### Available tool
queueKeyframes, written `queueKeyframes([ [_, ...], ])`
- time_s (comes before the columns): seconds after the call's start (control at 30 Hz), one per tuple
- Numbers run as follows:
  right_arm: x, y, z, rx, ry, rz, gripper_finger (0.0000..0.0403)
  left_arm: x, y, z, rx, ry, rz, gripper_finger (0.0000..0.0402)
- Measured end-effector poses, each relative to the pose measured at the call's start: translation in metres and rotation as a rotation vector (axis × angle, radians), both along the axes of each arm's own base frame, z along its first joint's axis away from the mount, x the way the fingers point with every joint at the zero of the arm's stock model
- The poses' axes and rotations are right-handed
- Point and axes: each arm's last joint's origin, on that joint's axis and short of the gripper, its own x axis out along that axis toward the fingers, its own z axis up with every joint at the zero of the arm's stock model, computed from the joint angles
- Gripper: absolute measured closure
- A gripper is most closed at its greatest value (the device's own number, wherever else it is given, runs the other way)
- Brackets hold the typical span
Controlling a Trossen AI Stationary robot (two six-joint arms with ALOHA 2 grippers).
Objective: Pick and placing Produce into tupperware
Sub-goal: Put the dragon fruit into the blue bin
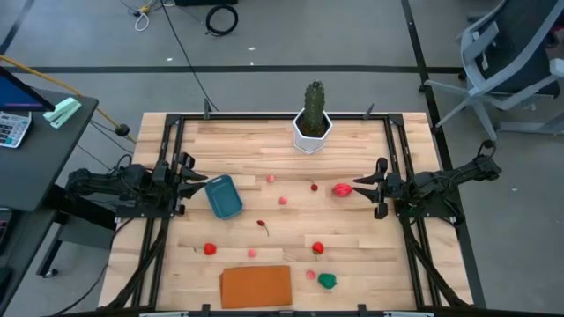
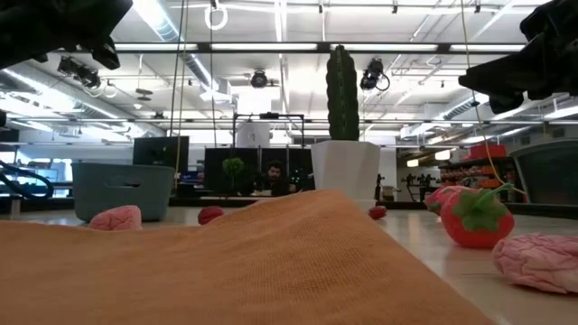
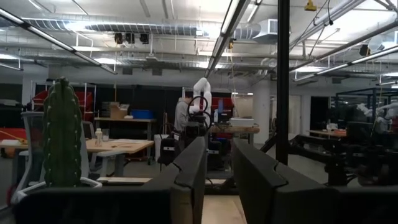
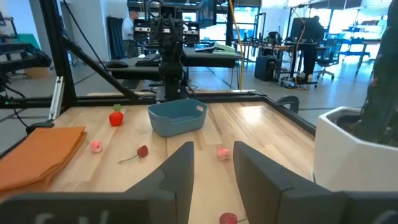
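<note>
While both arms sit at the table edges, left gripper point(image 1: 196, 173) hangs just beside the teal tupperware point(image 1: 224, 195), fingers parted with a narrow gap, grasping nothing. Produce lies loose on the wood: red piece point(image 1: 210, 249), cherry point(image 1: 262, 224), pink bits point(image 1: 283, 200), strawberry point(image 1: 317, 248), green piece point(image 1: 327, 281) near the orange board point(image 1: 256, 286). Right gripper point(image 1: 363, 187), fingers apart and empty, sits by a red fruit point(image 1: 343, 189).
</note>
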Motion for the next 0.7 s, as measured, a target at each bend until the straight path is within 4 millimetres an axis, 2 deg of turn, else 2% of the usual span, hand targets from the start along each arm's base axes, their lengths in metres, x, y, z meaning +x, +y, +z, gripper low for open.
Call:
queueKeyframes([
  [0.37,0.0,0.0,0.006,0.018,-0.048,0.006,0.0282,-0.001,0.0,0.002,-0.003,-0.028,0.001,0.0317],
  [0.43,-0.002,0.0,0.019,-0.077,-0.065,0.019,0.0282,-0.001,0.0,0.003,-0.003,-0.031,0.001,0.032],
  [0.6,-0.009,-0.001,0.073,-0.315,-0.141,0.036,0.0282,-0.001,0.0,0.003,-0.008,-0.031,0.001,0.0323],
  [0.7,-0.007,0.0,0.098,-0.402,-0.15,0.053,0.0282,-0.001,0.0,0.003,-0.004,-0.031,0.003,0.0322],
])
